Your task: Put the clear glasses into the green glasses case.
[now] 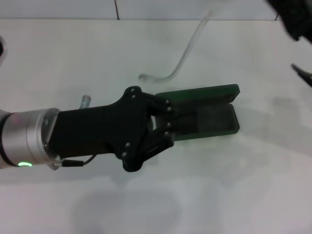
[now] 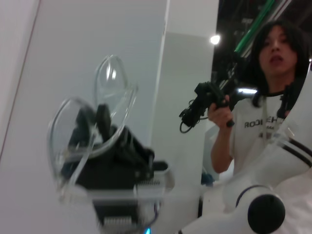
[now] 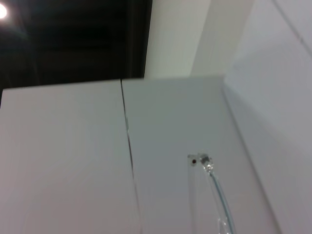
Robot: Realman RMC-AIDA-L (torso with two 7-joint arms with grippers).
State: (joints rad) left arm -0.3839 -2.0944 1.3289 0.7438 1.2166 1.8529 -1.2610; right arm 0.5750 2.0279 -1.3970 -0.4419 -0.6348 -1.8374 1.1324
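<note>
- Table point(image 1: 58, 48): white, with a dark seam along the far edge. The case is carried on it.
- Person point(image 2: 265, 117): shown only in the left wrist view, beyond the table. Dark hair and a white lettered shirt are seen, and a black device is held in one hand.
- Left gripper point(image 1: 168, 124): black, on a silver wrist, reached in from the left side. It is placed over the left end of the case. In the left wrist view the right gripper's fingers point(image 2: 102, 122) are shown behind the lens, at the glasses.
- Case point(image 1: 204, 93): dark green, lying open at the middle of the table. The lid is raised along the far side. The grey-lined base is nearer, and its left end is hidden by the gripper.
- Glasses point(image 2: 114, 78): clear and held in the right gripper, not inside the case. The lens is wrapped around the fingers. One temple point(image 1: 181, 57) is seen slanting toward the far edge of the table. It is also shown in the right wrist view point(image 3: 214, 185).
- Right gripper point(image 1: 295, 17): dark, only partly in view at the far right corner, well apart from the case. Whether it is open cannot be told.
</note>
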